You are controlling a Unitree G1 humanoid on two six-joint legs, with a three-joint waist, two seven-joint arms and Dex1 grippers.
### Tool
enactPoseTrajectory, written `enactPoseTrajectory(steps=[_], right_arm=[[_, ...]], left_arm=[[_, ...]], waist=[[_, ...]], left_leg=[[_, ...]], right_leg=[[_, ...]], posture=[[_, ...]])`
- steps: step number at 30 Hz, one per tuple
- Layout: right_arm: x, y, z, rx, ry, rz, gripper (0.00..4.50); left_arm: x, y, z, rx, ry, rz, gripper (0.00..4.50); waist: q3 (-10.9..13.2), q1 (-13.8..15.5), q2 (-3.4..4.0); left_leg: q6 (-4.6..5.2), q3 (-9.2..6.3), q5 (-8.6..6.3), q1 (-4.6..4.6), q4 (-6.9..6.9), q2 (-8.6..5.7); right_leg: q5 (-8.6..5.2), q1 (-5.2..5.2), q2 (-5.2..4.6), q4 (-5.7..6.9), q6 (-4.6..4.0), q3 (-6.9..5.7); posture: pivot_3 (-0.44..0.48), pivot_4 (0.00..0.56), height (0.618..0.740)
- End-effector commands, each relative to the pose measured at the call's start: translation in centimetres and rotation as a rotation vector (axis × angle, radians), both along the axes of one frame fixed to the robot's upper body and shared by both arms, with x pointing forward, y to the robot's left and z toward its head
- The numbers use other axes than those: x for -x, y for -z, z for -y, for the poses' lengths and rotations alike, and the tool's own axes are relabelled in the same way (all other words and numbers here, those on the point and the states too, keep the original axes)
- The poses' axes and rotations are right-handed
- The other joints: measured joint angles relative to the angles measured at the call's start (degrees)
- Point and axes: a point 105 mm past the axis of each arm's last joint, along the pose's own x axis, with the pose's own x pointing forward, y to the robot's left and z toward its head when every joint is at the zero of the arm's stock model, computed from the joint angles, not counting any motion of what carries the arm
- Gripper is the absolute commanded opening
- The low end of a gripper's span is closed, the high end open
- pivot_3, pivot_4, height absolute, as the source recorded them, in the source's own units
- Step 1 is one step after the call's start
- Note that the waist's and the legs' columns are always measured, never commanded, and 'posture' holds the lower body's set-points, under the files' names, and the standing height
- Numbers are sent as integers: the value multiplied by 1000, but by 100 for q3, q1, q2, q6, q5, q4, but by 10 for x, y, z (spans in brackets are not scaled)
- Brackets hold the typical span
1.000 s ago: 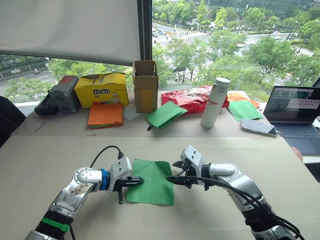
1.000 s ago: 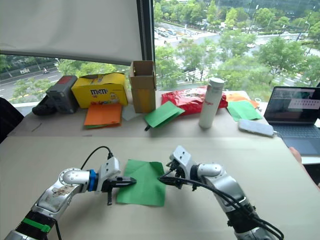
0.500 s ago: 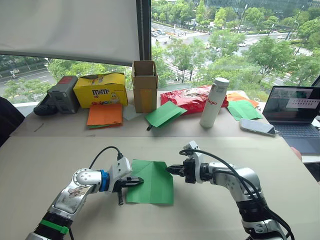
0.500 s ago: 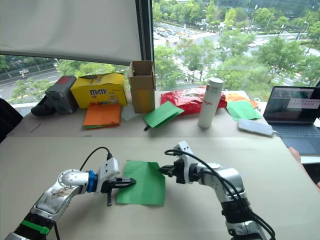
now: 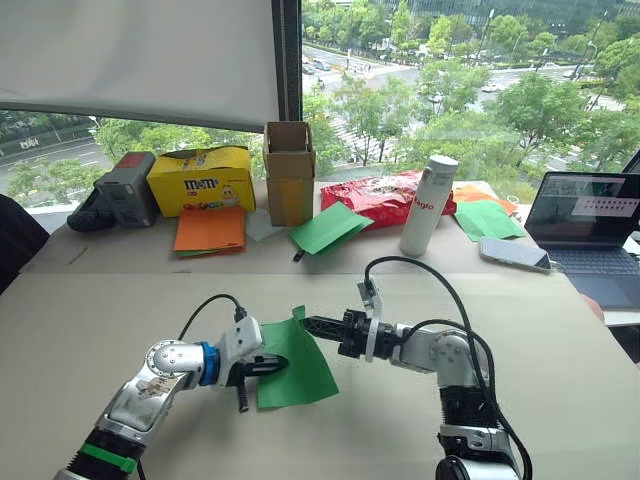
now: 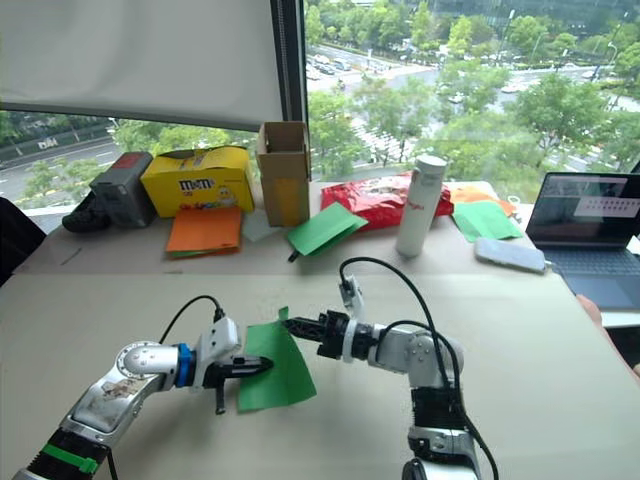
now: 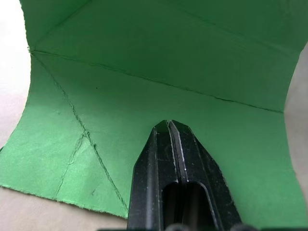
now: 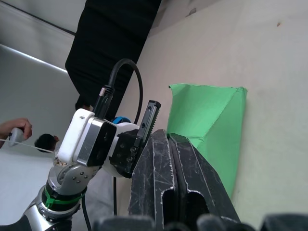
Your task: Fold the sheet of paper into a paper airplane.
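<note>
The bright green sheet of paper (image 5: 300, 375) lies on the beige table (image 5: 120, 310) between my arms, its right side lifted and curling over toward the left. My left gripper (image 5: 278, 364) is shut, its tips lying flat on the sheet's left part (image 7: 144, 72). My right gripper (image 5: 307, 322) reaches in from the right, shut on the raised far right edge of the sheet (image 8: 207, 115). Diagonal crease lines show in the left wrist view.
Along the back stand a yellow box (image 5: 202, 178), orange paper sheets (image 5: 211, 229), a cardboard box (image 5: 290, 172), other green sheets (image 5: 331, 228), a red bag (image 5: 380, 195) and a white bottle (image 5: 430, 204). A phone (image 5: 515, 254) and laptop (image 5: 590, 225) are far right.
My right gripper went from open to shut at the sheet's right edge, then moved left, lifting that side off the table. The left gripper stayed where it was.
</note>
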Motion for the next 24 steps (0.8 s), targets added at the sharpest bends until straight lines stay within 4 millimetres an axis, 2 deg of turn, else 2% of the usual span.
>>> enactPoseTrajectory(steps=[1, 7, 13, 16, 20, 24], right_arm=[[-1, -6, -13, -77, 8, -65, 22], [-4, 4, -32, -85, 36, -175, 22], [-13, 20, -32, -29, 78, -205, 22], [-15, 20, -32, -43, 83, -208, 22], [-8, 3, -31, -121, 26, -183, 1255], [-9, -1, -22, -108, 27, -152, 2601]], left_arm=[[11, 23, 2, -33, 2, -89, 0], [12, 26, 6, -20, -6, -90, 0], [13, 26, 6, -15, -13, -89, 0], [13, 25, 4, -18, -17, -88, 0], [13, 25, 2, -24, -21, -89, 0], [12, 26, 1, -28, -17, -90, 0]], waist=[[-1, 0, 2], [-7, 3, 10], [-62, -44, 12], [-99, -62, 13], [-96, -58, 20], [-94, -53, 22]], left_leg=[[0, 0, 0, 0, -1, 0], [0, 2, 0, 0, -3, -12], [0, 0, -1, 10, -9, -6], [0, -1, -1, 16, -16, -1], [-9, 0, 5, 27, -39, -3], [-8, 5, 5, 22, -47, -6]], right_leg=[[0, 0, 0, 0, 0, 0], [0, 0, -14, -5, 0, 1], [0, 4, -8, -5, 1, 0], [0, 6, -4, -7, 1, 1], [-2, 6, -7, -11, -2, 7], [-2, 2, -8, -19, -2, 14]], posture=[[0, 150, 740], [0, 150, 740], [0, 150, 740], [0, 150, 740], [0, 150, 740], [0, 150, 740]])
